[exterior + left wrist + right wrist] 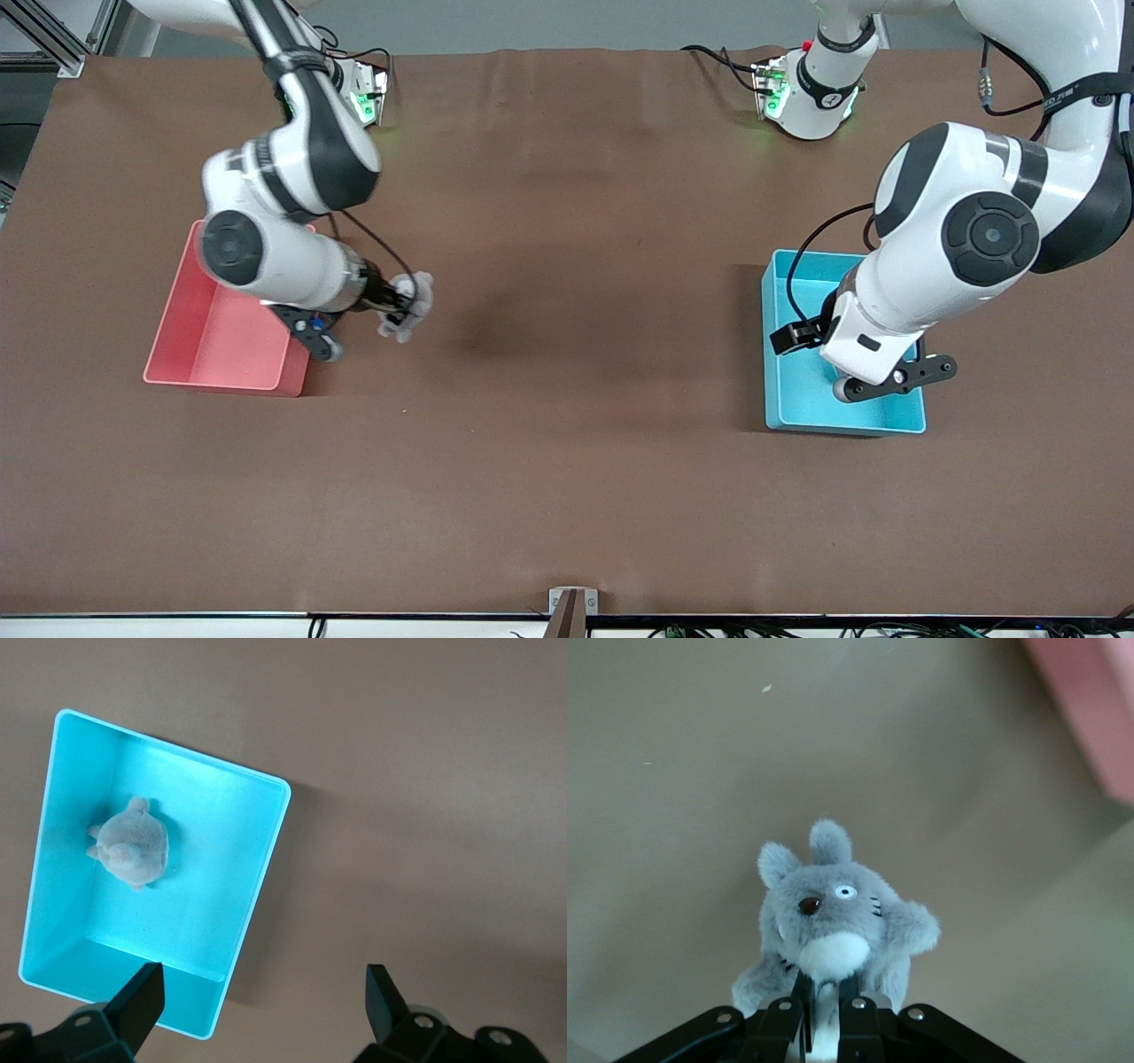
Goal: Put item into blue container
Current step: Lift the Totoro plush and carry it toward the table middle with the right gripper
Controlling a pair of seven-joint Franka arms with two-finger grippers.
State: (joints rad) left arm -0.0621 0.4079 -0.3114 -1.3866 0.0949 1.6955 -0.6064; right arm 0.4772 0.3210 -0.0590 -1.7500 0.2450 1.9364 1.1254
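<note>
Right gripper [822,1010] clamps grey plush [833,926] beside pink bin [213,341]; left gripper [266,1001] spread wide, empty, over blue container [257,877].

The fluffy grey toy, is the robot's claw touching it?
Touching. In the right wrist view the right gripper has its fingers pinched into the belly of the grey plush toy.

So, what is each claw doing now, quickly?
Left claw: open, empty, over the blue container.
Right claw: closed on the grey plush toy.
</note>
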